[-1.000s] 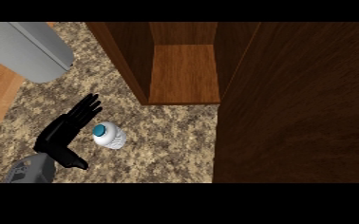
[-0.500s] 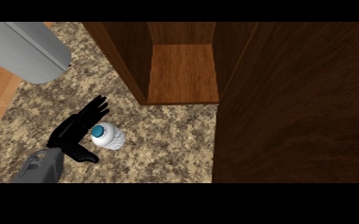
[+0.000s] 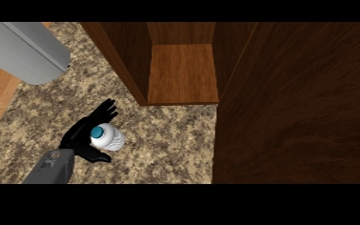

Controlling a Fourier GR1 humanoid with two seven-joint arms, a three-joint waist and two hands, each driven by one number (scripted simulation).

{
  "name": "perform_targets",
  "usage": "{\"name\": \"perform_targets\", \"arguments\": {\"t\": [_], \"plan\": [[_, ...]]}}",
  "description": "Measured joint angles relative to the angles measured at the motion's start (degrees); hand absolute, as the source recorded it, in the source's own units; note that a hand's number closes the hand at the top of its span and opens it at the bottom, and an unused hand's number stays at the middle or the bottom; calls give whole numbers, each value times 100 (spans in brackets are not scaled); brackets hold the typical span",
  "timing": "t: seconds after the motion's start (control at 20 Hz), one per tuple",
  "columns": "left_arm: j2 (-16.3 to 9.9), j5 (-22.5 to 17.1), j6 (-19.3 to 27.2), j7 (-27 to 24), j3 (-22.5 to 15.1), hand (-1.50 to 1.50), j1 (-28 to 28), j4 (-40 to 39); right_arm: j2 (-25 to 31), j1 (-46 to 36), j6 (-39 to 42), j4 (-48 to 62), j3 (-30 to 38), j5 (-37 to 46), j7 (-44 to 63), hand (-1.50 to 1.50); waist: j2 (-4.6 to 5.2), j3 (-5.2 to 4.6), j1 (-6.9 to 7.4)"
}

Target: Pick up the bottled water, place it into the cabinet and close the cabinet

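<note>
On the counter (image 3: 162,138), lower left, the bottle (image 3: 107,137) stands upright with its blue cap up, well short of the open cabinet (image 3: 184,74). The left hand (image 3: 85,134) sits against it, fingers spread, thumb underneath, not wrapped yet. I'd curl around the body before lifting, and keep it upright heading to the shelf.

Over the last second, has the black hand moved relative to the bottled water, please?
Yes. The black left hand has slid right along the granite counter, closing against the white, blue-capped bottled water, which stayed put.
</note>
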State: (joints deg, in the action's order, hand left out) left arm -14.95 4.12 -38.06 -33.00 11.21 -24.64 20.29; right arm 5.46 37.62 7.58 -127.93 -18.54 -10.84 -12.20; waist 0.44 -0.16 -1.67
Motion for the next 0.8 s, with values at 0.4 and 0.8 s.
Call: {"name": "perform_targets", "arguments": {"t": [0.4, 0.8], "plan": [[48, -142, -235, 16, 12, -150, -132, -306, 11, -11, -3, 29, -24, -14, -35, -150, -13, 22, -1], [129, -379, -552, 344, 63, -150, -251, -408, -32, -116, -23, 225, -46, -24, -67, -150, -22, 42, 22]]}}
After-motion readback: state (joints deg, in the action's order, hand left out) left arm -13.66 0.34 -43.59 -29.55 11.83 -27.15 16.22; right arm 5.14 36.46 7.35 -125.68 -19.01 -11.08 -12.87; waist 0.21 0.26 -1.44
